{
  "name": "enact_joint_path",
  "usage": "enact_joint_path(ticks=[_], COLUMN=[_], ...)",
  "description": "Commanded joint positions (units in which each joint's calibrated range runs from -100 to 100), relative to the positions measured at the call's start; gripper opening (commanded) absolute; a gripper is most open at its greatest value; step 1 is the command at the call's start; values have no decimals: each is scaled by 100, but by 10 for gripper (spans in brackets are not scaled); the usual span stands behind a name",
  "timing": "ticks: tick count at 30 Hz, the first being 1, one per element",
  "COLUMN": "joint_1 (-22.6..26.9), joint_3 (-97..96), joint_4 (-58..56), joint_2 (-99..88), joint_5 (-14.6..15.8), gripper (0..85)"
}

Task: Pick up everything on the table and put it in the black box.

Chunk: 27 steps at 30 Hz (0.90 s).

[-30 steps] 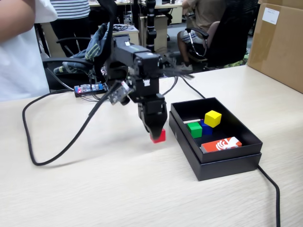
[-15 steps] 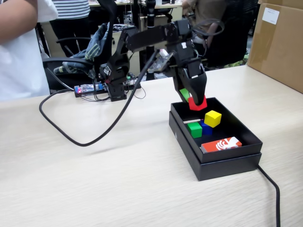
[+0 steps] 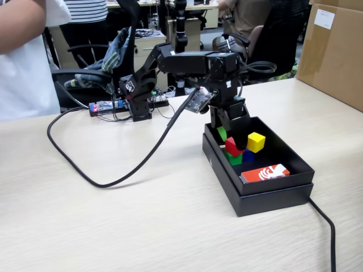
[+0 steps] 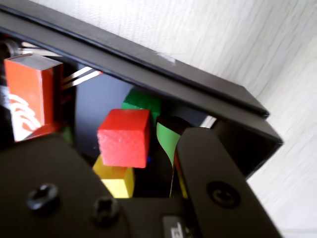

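My gripper (image 3: 231,136) hangs open just inside the black box (image 3: 272,195), at its far left end in the fixed view. The red cube (image 3: 233,146) lies tilted right below the jaws, on top of the green cube (image 3: 233,158). Beside them in the box are the blue cube (image 3: 248,154) and the yellow cube (image 3: 256,141). In the wrist view the red cube (image 4: 124,138) sits between the jaws of the gripper (image 4: 119,131) with a gap to the green-taped finger (image 4: 167,139). The yellow cube (image 4: 116,181) and green cube (image 4: 141,101) show behind it. The box rim (image 4: 148,64) crosses above.
A small red-and-white box (image 3: 265,173) lies at the near end of the black box and also shows in the wrist view (image 4: 29,99). A black cable (image 3: 113,175) loops over the table (image 3: 142,238). A brown carton (image 3: 334,51) stands at the back right. A person stands at far left.
The gripper carried the red cube from the table left of the box up over the rim, then lowered into the box and opened. The cube now rests on the green one.
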Motion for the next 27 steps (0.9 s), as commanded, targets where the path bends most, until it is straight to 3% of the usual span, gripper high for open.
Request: enact_joint_path(ticks=[1,9,14,19,27], joint_1=[15,-317,-733,-1201,-1319], joint_3=[-57,-1027,-2758,-5442,-8842], joint_4=[-122,-122,68,1183,3075], joint_2=[-1381,-5121,-7382,-9401,-11444], joint_5=[5,-15,-107,-147,-59], gripper=[407,408,457,457,480])
